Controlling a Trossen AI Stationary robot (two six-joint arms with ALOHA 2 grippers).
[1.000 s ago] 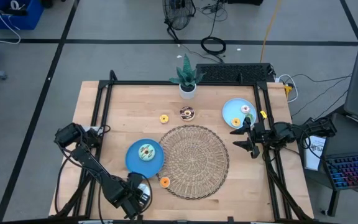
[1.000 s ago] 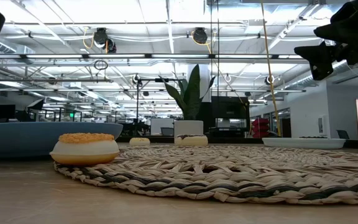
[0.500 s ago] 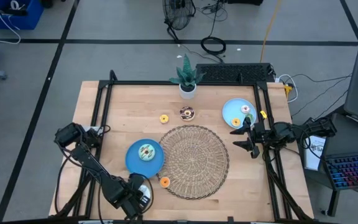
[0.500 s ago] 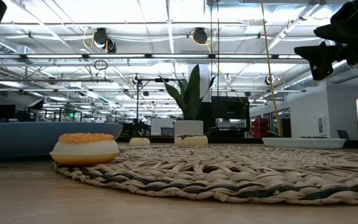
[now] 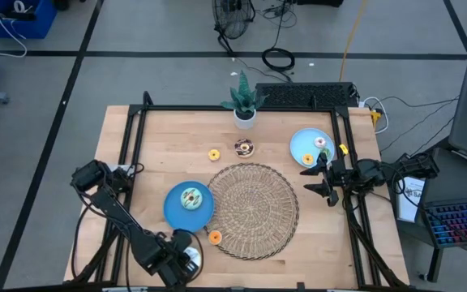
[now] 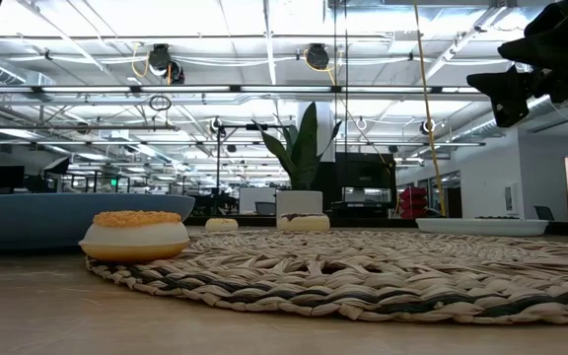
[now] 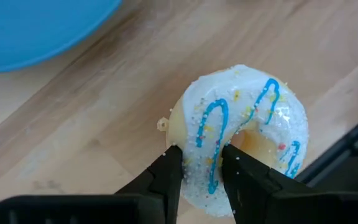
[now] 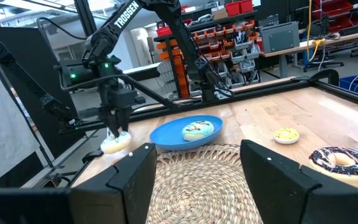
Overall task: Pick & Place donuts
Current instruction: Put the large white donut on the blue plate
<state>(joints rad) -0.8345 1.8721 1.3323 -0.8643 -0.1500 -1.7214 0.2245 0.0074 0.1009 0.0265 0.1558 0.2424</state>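
My left gripper (image 5: 183,259) is at the table's near edge, left of centre, shut on a white-iced donut (image 7: 241,134) with blue stripes and sprinkles; the same donut (image 8: 115,144) shows far off in the right wrist view. My right gripper (image 5: 324,183) hovers open just near of the right blue plate (image 5: 301,144), which carries an orange donut (image 5: 307,159) and a pink one (image 5: 321,143). A mint donut (image 5: 190,198) lies on the left blue plate (image 5: 173,212). An orange donut (image 5: 215,237) rests beside the wicker mat (image 5: 252,209). Yellow (image 5: 214,154) and brown (image 5: 244,147) donuts lie on the wood beyond it. My left gripper pinches the white donut's ring wall (image 7: 204,155) between its two fingers, one fingertip (image 7: 169,163) at the outer edge and the other toward the hole. The fingers come from above, pointing down. The donut stays level, iced side up; whether it is clear of the wood I cannot tell.
A potted plant (image 5: 244,105) stands at the far edge. A black frame rail (image 5: 136,146) runs along the left, far and right sides of the table. The wicker mat fills the middle; bare wood lies to its left and far left.
My left gripper, still shut on the white donut, has moved a little toward the table's right and risen; in the low view the dark shape at the upper left has drawn up almost out of the picture.
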